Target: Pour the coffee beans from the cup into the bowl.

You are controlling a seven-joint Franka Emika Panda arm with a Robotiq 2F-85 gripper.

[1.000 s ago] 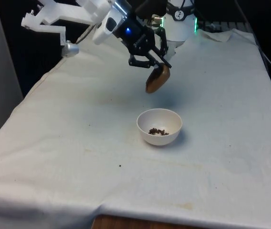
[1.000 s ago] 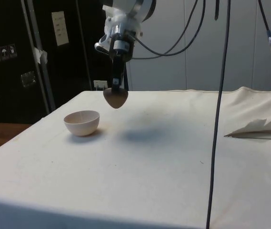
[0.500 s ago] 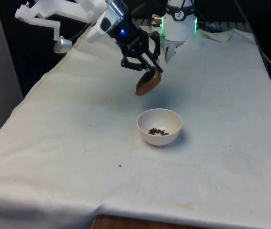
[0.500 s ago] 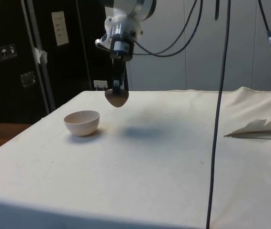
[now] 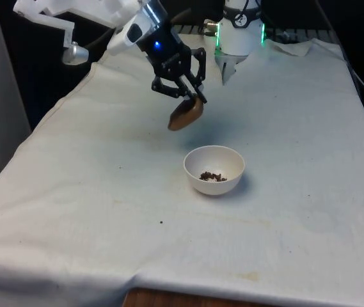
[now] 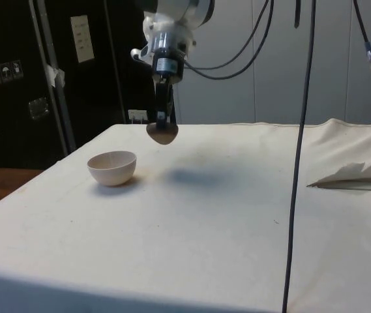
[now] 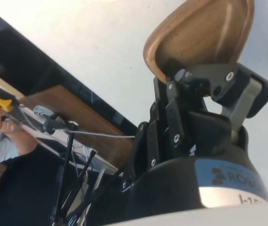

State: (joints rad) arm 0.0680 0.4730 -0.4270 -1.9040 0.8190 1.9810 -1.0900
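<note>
Brown wooden cup point(image 5: 185, 114): hangs in the air above the cloth, tilted on its side, pinched at its rim by the gripper point(image 5: 193, 97).
Cup position, front view: up and toward the front view's left of the bowl point(image 5: 213, 169), apart from it and not over its opening.
Cup position, side view: the cup point(image 6: 162, 133) sits higher than the bowl point(image 6: 112, 167) and off to the far side of it, with open cloth beneath.
Cup interior: in the wrist view the cup point(image 7: 200, 36) shows a smooth, bare wooden hollow; no beans are visible inside it.
Jaws: closed tight on the cup's wall, 1 finger on the inside and 1 on the outside, as the wrist view shows at the gripper point(image 7: 204, 82).
Bowl: white, round, upright on the cloth near the middle of the table, nothing touching it.
Coffee beans point(image 5: 213, 176): a small dark heap lying at the bottom of the bowl.
Arm point(image 5: 95, 16): white, reaching in from the front view's upper left, with the black gripper angled downward toward the cup.
Cloth point(image 5: 92, 192): white, covering the table, with a few faint stains and small dark specks.
Person: in the wrist view a hand point(image 7: 12, 128) shows beyond the table edge, beside a yellow and red object point(image 7: 2, 100); what that object is cannot be told.
</note>
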